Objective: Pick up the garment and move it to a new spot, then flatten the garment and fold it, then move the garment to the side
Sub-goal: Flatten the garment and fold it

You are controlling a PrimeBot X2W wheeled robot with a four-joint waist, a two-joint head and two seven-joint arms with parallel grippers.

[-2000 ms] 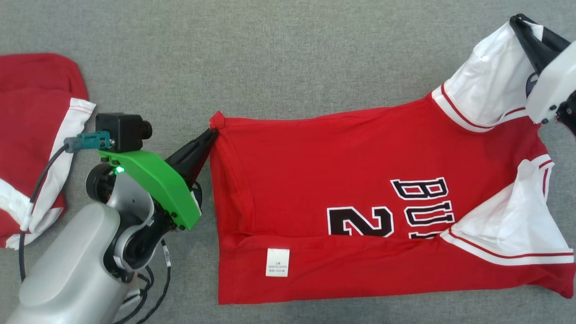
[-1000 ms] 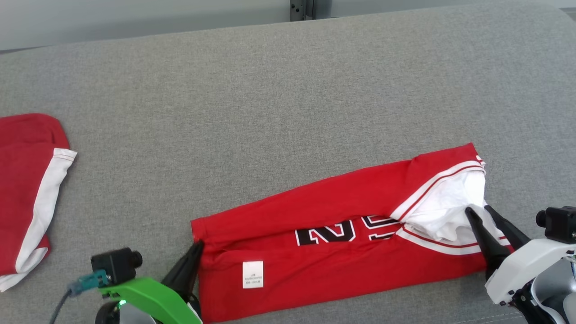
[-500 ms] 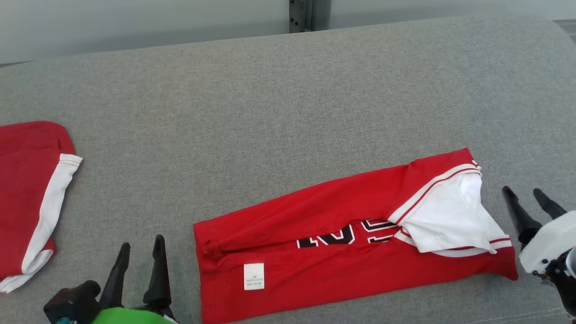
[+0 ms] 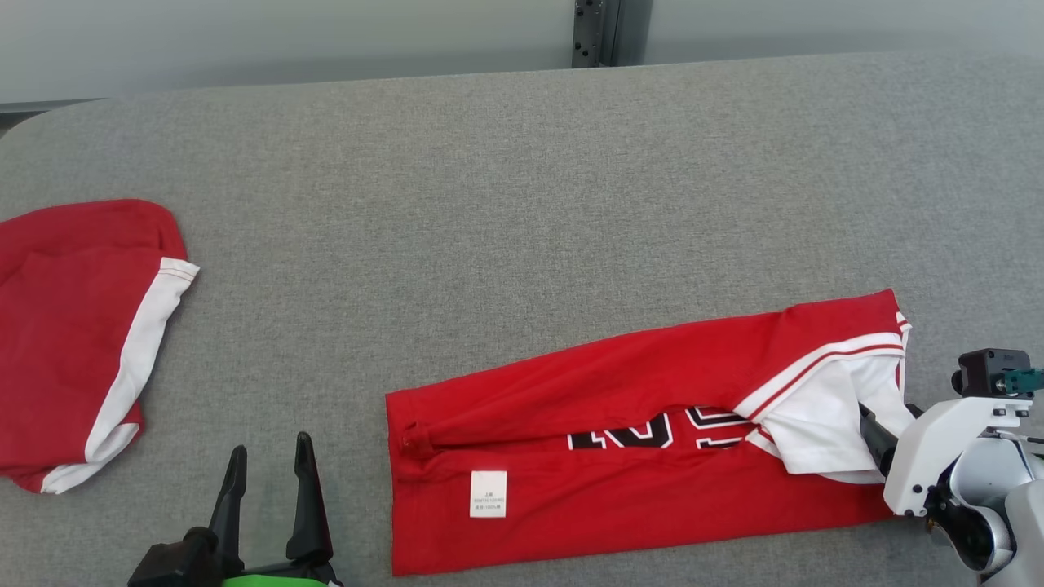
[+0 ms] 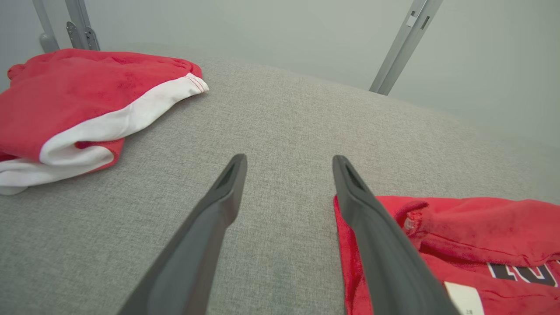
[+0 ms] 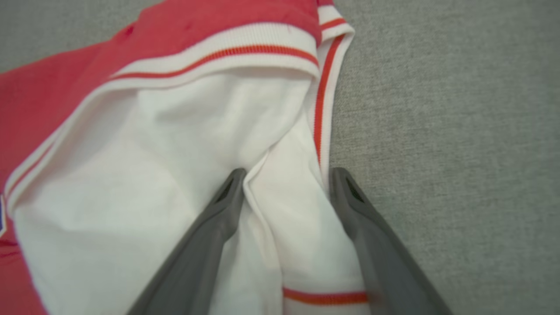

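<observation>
The garment (image 4: 620, 497), a red jersey with black numbers and a white sleeve (image 4: 824, 432), lies folded into a long strip on the grey table (image 4: 522, 204), right of centre near the front. My left gripper (image 4: 271, 447) stands open and empty just left of the strip's hem, apart from it. In the left wrist view the left gripper (image 5: 288, 159) hangs over bare cloth surface, with the garment (image 5: 472, 232) to its right. My right gripper (image 4: 889, 416) is at the strip's right end. In the right wrist view the right gripper (image 6: 287, 173) is open, its fingers straddling a loose fold of the white sleeve (image 6: 175, 144).
A second red and white garment (image 4: 73, 326) lies bunched at the table's left edge and shows in the left wrist view as a red and white garment (image 5: 87, 96). A metal post (image 4: 599, 33) stands behind the far edge. The table's middle and back are bare grey fabric.
Both grippers have opened and let go of the garment. The left one has drawn back left of the hem. The right one now reaches over the white sleeve. The camera has shifted.
</observation>
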